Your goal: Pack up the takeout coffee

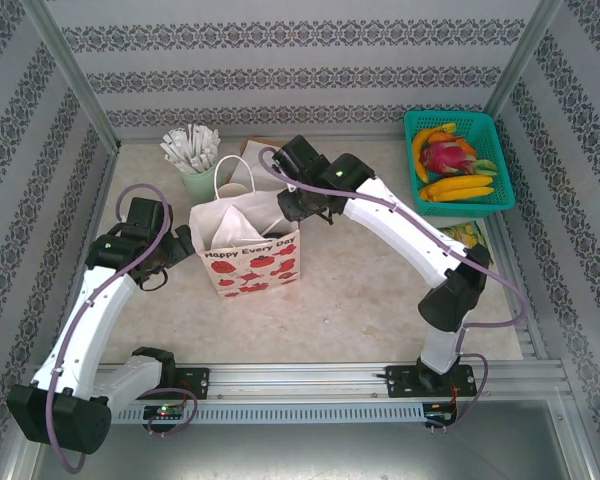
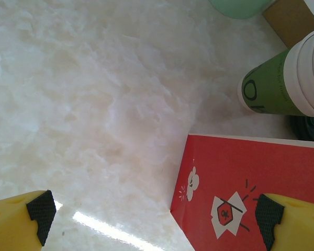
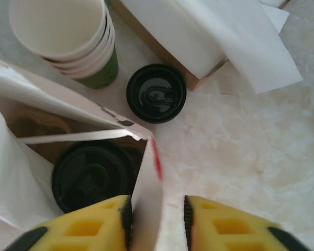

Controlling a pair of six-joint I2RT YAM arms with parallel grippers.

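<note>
The takeout coffee [image 3: 91, 175] stands inside the white paper bag [image 1: 250, 265], its round black lid showing from above; its cup body is hidden. My right gripper [image 3: 157, 219] straddles the bag's right rear rim [image 3: 146, 172]. The left pad touches the paper, while the right pad stands a little apart from it, so the gripper is open. My left gripper [image 2: 154, 219] is wide open beside the bag's red left side [image 2: 240, 183], holding nothing. The top view shows both grippers at the bag, left [image 1: 180, 245] and right [image 1: 302, 208].
A second black lid [image 3: 156, 93] sits on the table just behind the bag, next to a stack of lidless green cups [image 3: 68, 36]. White napkins on a brown box [image 3: 220, 36] lie behind it. A cup of white sticks [image 1: 195, 160] and a green fruit basket [image 1: 458, 160] stand at the back.
</note>
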